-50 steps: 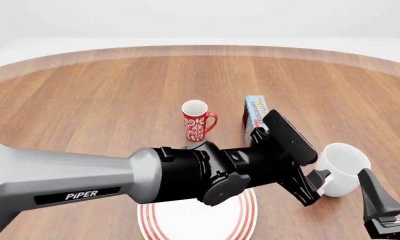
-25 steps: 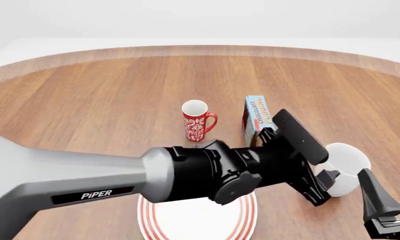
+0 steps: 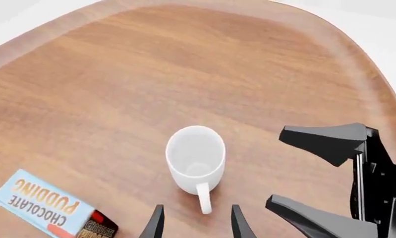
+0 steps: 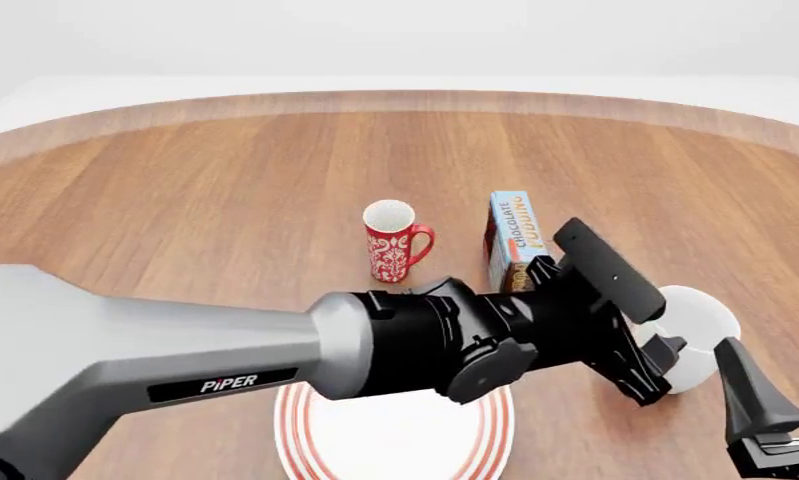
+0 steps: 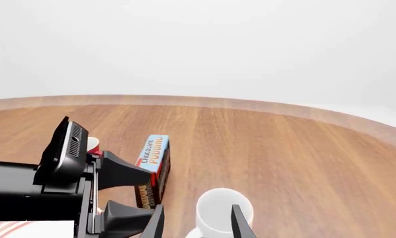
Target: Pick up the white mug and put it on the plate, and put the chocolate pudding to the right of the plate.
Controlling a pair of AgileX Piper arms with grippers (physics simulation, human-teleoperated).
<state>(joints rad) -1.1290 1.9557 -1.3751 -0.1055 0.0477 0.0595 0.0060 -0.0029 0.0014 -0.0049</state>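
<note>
left arm (image 4: 172, 355) — we reach it across the front view from the left, forearm low, wrist turned toward the right | left gripper (image 4: 666, 352) — fingers spread apart, nothing between them | right gripper (image 4: 773, 420) — we hold it at the lower right corner, fingers parted, gripping nothing

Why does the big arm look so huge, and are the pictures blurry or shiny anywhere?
Front view: the left arm looms because it is close to the camera, hiding part of the plate; everything is sharp, with no glare. Left wrist view: the white mug casts only a faint soft shadow. Right wrist view: even light, plain pale background.
</note>
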